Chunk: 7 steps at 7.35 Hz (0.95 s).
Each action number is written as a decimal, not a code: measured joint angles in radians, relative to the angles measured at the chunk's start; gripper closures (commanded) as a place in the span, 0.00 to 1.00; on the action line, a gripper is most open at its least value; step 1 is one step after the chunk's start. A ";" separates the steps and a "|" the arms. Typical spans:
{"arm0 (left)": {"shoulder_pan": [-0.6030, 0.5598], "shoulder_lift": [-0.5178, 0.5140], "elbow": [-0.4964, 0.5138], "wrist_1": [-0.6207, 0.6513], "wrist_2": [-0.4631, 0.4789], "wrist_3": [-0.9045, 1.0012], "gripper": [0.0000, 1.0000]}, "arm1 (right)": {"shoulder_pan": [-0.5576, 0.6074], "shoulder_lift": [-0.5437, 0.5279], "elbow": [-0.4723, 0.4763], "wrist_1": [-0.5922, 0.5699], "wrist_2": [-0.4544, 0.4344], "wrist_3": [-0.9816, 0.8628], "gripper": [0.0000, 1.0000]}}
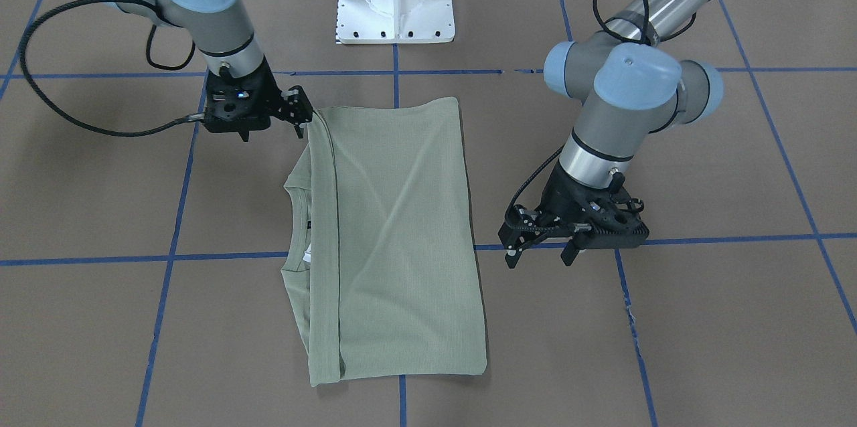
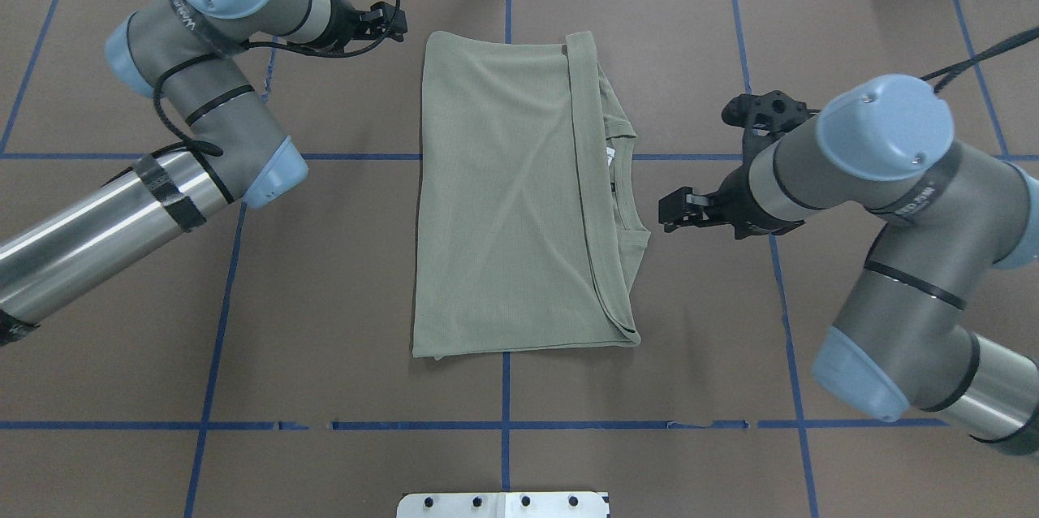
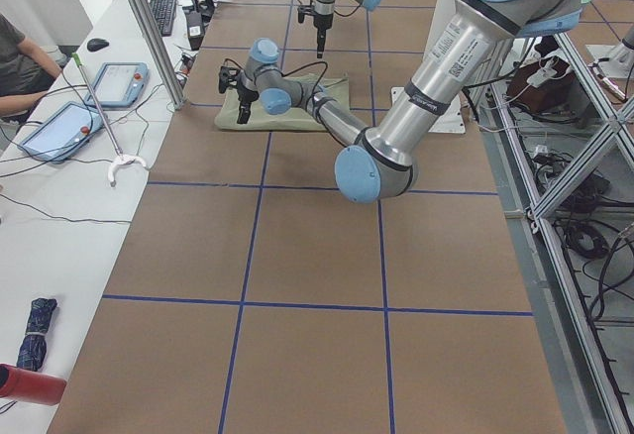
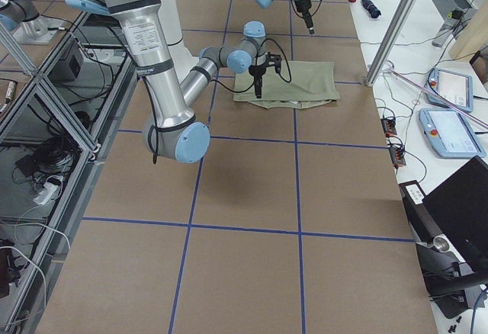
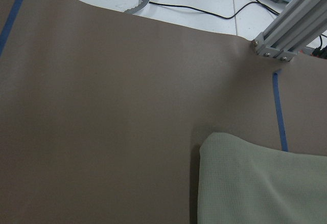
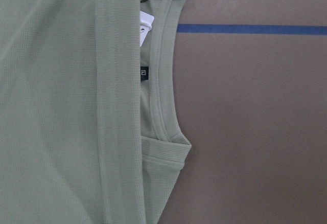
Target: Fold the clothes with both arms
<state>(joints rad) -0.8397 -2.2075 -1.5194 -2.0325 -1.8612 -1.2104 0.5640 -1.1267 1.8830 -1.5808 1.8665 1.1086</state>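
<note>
table (image 2: pixel 325 274): I'm seeing a brown top with a blue tape grid, and the shirt is lying at its centre.
left arm (image 2: pixel 219 108): it's hanging beside the shirt's far corner on its own side, touching nothing.
right arm (image 2: pixel 917 291): it's hovering off the neck side, clear of the fabric in the overhead view.
shirt (image 2: pixel 503 193): it's lying flat between the two grippers, folded to a tall rectangle. I'm judging it as a light, limp knit, sagging wherever it's unsupported, with layers sliding over each other and nothing breakable. I'm leaning toward pinching both corners of one short edge through all layers and lifting them together.
left gripper (image 1: pixel 541 256): its fingers are standing spread, carrying nothing.
right gripper (image 1: pixel 272 132): I'm reading it as spread and empty too. From the front it's sitting close to the near corner, and it's not touching.
neckline (image 6: pixel 163 81): it's ribbed and thicker, sticking out past the folded edge toward the robot's right.
hang tag (image 6: pixel 146 22): white paper is peeking out at the neck. I'm avoiding gripping there, since it looks tearable.
</note>
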 measured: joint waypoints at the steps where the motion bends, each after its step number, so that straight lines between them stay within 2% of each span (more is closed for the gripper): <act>1: 0.010 0.032 -0.083 0.056 -0.003 0.000 0.00 | -0.035 0.040 -0.046 -0.013 -0.016 -0.028 0.00; 3: 0.020 0.062 -0.140 0.092 -0.004 0.000 0.00 | -0.089 0.076 -0.107 -0.019 -0.024 -0.062 0.00; 7: 0.037 0.068 -0.144 0.096 -0.004 -0.001 0.00 | -0.137 0.069 -0.136 -0.048 -0.019 -0.095 0.00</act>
<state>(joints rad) -0.8026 -2.1400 -1.6639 -1.9365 -1.8653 -1.2117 0.4271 -1.0578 1.7469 -1.6284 1.8478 1.0135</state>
